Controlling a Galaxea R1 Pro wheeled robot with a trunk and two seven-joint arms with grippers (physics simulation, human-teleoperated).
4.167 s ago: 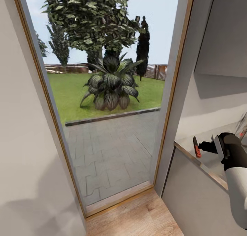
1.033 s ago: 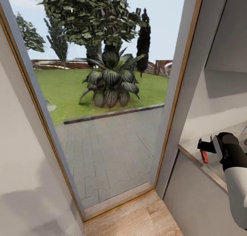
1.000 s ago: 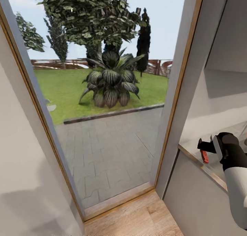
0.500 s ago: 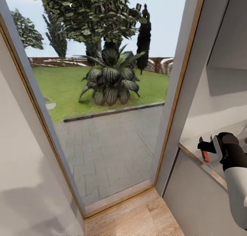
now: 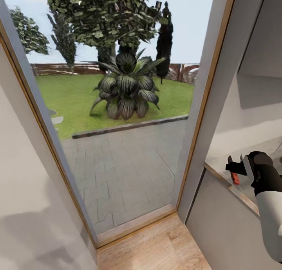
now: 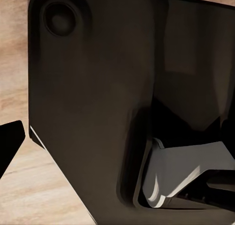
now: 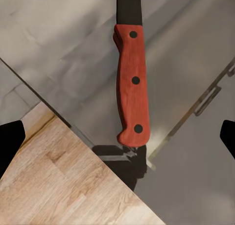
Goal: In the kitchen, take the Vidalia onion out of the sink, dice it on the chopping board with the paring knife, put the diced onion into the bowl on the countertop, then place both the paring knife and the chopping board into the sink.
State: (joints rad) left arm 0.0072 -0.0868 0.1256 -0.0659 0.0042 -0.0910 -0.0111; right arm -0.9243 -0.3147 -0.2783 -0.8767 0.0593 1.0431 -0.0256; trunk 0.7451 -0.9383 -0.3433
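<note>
- Shifted slightly since half a second ago: whole head view, garden plant a touch higher and more of the lawn's left side showing, so a move of the camera; right arm unchanged at the right edge of the frame.
- One right gripper (image 5: 231, 167) at the lower right of the head view, dark fingers (image 5: 234, 168) pointing left over the countertop (image 5: 219, 163), white forearm below it.
- One paring knife (image 5: 234, 176) just under the gripper in the head view: red-orange handle, dark tip poking up beside the fingers.
- Right wrist view: same knife (image 7: 131, 83) down the middle of the frame, red-orange handle with three dark rivets, dark blade running off the top edge, over the grey glossy countertop (image 7: 63, 48); two dark fingertips (image 7: 10, 139) spread wide at the left and right edges, handle untouched by them, so hand released, grasping nothing.
- One strip of light wood floor (image 7: 63, 186) at the lower left of the right wrist view.
- Left wrist view: one dark rounded housing (image 6: 98, 102) close to the lens, light wood floor (image 6: 29, 190) behind, one dark fingertip (image 6: 10, 141) at the left edge; left hand's state cannot be told.
- One tall glass door (image 5: 117, 125) in a wood frame across the middle of the head view; beyond it one broad-leaved plant (image 5: 126, 91), grey paving, lawn, trees.
</note>
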